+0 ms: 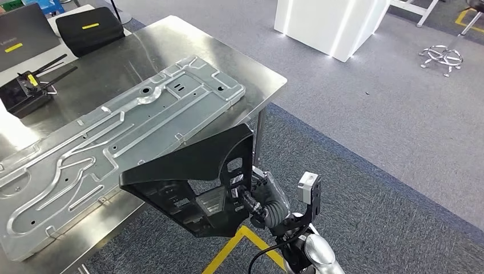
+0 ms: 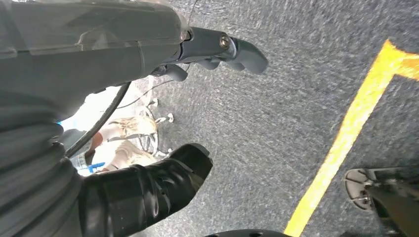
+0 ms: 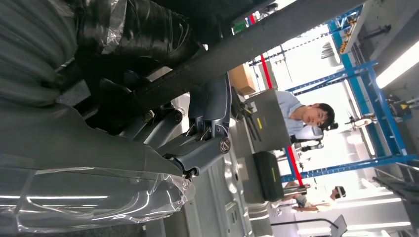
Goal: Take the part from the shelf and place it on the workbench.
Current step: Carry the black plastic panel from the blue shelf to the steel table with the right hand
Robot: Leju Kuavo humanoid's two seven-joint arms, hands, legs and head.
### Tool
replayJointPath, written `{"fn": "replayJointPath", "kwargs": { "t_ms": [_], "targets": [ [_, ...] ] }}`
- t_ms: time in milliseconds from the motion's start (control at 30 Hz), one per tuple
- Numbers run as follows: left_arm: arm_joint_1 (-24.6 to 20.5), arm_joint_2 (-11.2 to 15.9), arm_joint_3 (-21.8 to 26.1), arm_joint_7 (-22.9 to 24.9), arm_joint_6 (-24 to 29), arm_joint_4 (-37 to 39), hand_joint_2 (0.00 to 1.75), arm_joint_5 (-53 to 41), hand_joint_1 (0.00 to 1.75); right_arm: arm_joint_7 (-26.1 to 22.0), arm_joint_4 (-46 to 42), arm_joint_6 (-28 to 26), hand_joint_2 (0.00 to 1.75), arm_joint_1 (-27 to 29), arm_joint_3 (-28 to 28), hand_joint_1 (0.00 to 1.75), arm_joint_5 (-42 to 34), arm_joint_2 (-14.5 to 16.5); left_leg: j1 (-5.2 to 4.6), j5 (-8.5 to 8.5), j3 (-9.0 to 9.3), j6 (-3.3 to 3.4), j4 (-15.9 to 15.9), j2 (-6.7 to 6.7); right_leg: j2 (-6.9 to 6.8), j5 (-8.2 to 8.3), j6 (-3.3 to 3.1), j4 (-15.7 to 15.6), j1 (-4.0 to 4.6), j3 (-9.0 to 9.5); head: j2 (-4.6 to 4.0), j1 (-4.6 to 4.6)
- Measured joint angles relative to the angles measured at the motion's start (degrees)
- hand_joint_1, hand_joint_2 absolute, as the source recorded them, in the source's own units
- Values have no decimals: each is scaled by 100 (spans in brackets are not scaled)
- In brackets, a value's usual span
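- Head view: the right hand (image 1: 258, 197) reaches up from below, its fingers (image 1: 246, 200) wrapped on the edge of a black plastic part (image 1: 191, 177). The part is held in the air, tilted, just past the near edge of the steel surface (image 1: 259, 71), and its far end overlaps a large stamped metal panel (image 1: 114, 142) lying flat there. Well beyond the fingers, black cases (image 1: 88, 28) sit on an adjoining table and a small black device on the steel surface.
- Left wrist view: the left hand (image 2: 212, 52) hangs over grey carpet (image 2: 276, 108) with fingers (image 2: 247, 54) loosely apart, holding nothing. A yellow floor line (image 2: 346, 133) runs beside them.
- Right wrist view: the grey fingers (image 3: 210, 118) press against the part's dark edge (image 3: 247, 47). Past them lies the metal panel (image 3: 222, 197), and further off, two people (image 3: 306, 116) among blue shelving (image 3: 375, 98).
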Motion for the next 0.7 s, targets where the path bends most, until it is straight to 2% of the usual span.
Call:
{"fn": "replayJointPath", "kwargs": {
  "t_ms": [67, 100, 133, 167, 200, 233, 300, 333, 400, 433, 500, 533, 567, 600, 633, 667, 700],
  "targets": [
    [-10, 0, 0, 0, 1, 0, 175, -1, 0, -1, -2, -2, 175, 12, 0, 175, 0, -3, -3, -92, 89, 25, -2, -11, 3, -253, 30, 651, -8, -513, 0, -1],
    [-9, 0, 0, 0, 1, 0, 175, -1, 0, 1, 0, -3, 175, 23, 0, 175, 0, -5, -4, -148, 151, 23, -2, -17, 3, -348, 34, 826, -12, -716, 0, -1],
    [-5, 0, 0, 0, 1, 0, 175, -1, 0, 2, 1, -4, 175, 32, 0, 175, 0, -7, -5, -208, 224, 18, -2, -24, 3, -366, 32, 846, -13, -840, 0, -1],
    [-3, -1, 0, 0, 1, 0, 175, -1, 0, 3, 2, -4, 175, 36, 0, 175, 0, -7, -4, -276, 318, 6, -2, -30, 3, -246, 23, 671, -14, -869, 0, -1],
    [-2, -3, 0, 0, 1, 0, 175, -1, 0, 3, 1, -4, 175, 37, 0, 175, 0, -7, -3, -346, 416, -10, -3, -35, 3, 3, 10, 360, -14, -829, 0, 0],
    [-1, -5, 0, 0, 1, 2, 175, -1, 0, 2, 3, -4, 175, 38, 0, 175, 0, -8, -5, -419, 499, -30, -2, -35, 3, 366, -9, 4, -9, -781, 0, 2],
    [-18, -11, 0, -4, 1, 5, 175, -1, 0, 3, 8, -5, 175, 36, -1, 175, 1, -9, -12, -527, 577, -88, -21, -49, 2, 841, -66, -487, 29, -717, 0, -6],
    [-27, -11, 0, -7, 1, 7, 175, -2, 0, 4, 8, -7, 175, 37, -2, 175, 2, -9, -16, -547, 592, -121, -26, -53, 5, 932, -101, -580, 45, -712, 0, -11],
    [-42, -10, 0, -9, 1, 7, 175, -4, 0, 1, -4, -7, 175, 40, -2, 175, 4, -9, -15, -520, 602, -192, 22, -49, 22, 905, -172, -645, 47, -625, 0, -20],
    [-41, -9, 0, -9, 2, 7, 175, -5, 0, -3, -10, -7, 175, 37, -2, 175, 5, -8, -12, -479, 572, -217, 161, -41, 27, 879, -207, -687, 37, -550, 0, -20],
    [-44, -9, 0, -9, 3, 7, 175, -11, 0, -9, -19, -7, 175, 29, -2, 175, 6, -7, -2, -486, 293, -257, 672, -25, 17, 815, -277, -745, 26, -389, 0, -20],
    [-46, -11, 0, -9, 3, 7, 175, -15, 0, -10, -20, -7, 175, 26, -2, 175, 8, -7, 3, -589, 74, -272, 998, -20, 12, 771, -303, -756, 30, -324, 0, -19],
    [-44, -13, 0, -10, 3, 7, 175, -19, 0, -10, -20, -8, 175, 26, -2, 175, 13, -8, 8, -761, -151, -287, 1273, -18, 10, 723, -318, -758, 35, -268, 0, -20],
    [-40, -14, 0, -11, 3, 7, 175, -23, 0, -11, -20, -10, 175, 27, -2, 175, 22, -8, 14, -930, -339, -298, 1444, -17, 16, 676, -320, -758, 40, -212, 0, -20],
    [-34, -15, 0, -13, 4, 7, 175, -27, 0, -15, -20, -16, 175, 29, -2, 175, 44, -8, 19, -1027, -465, -304, 1479, -16, 26, 627, -320, -757, 45, -149, 0, -20],
    [-29, -15, 0, -17, 8, 7, 175, -32, 0, -24, -20, -28, 175, 30, -2, 175, 80, -8, 22, -971, -502, -303, 1338, -15, 36, 578, -317, -756, 49, -83, 0, -21],
    [-24, -14, 0, -25, 16, 7, 175, -37, 0, -37, -21, -44, 175, 31, -2, 175, 133, -8, 17, -742, -463, -285, 1045, 0, 31, 528, -313, -755, 54, -12, 0, -21]
  ]
}}
